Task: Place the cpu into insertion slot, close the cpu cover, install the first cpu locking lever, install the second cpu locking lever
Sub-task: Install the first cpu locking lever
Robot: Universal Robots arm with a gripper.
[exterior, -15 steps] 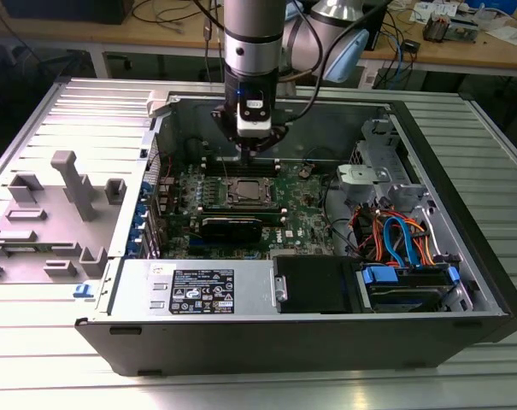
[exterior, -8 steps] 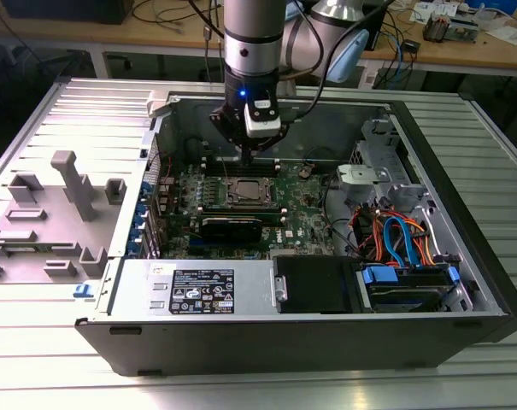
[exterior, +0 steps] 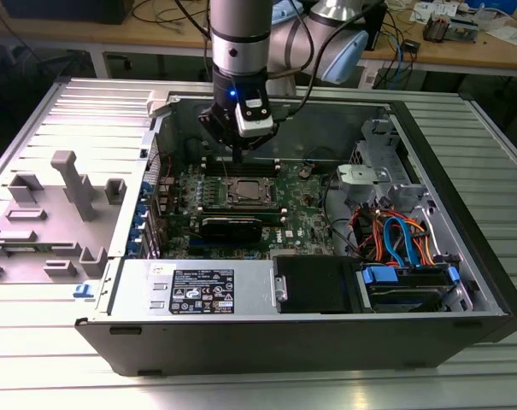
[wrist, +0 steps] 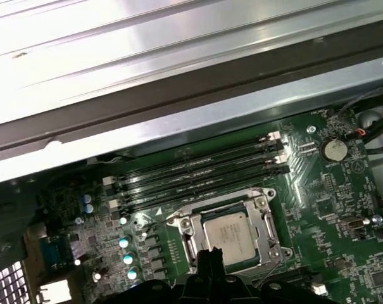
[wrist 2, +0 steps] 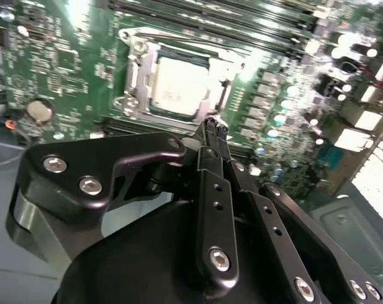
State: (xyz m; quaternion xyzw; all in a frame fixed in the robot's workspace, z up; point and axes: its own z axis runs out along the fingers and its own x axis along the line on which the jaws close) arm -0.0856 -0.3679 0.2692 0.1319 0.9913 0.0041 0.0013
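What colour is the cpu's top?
Shiny silver-grey; the cpu shows best in the first wrist view.

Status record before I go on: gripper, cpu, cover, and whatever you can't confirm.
gripper: shut, nothing between its fingertips; tips in the air above the board, clear of the cover
cpu: lying flat, silver top up, framed by the cover's window
cpu cover: down flat around the chip
latching: cannot tell from these views
motherboard: green, inside the open computer case
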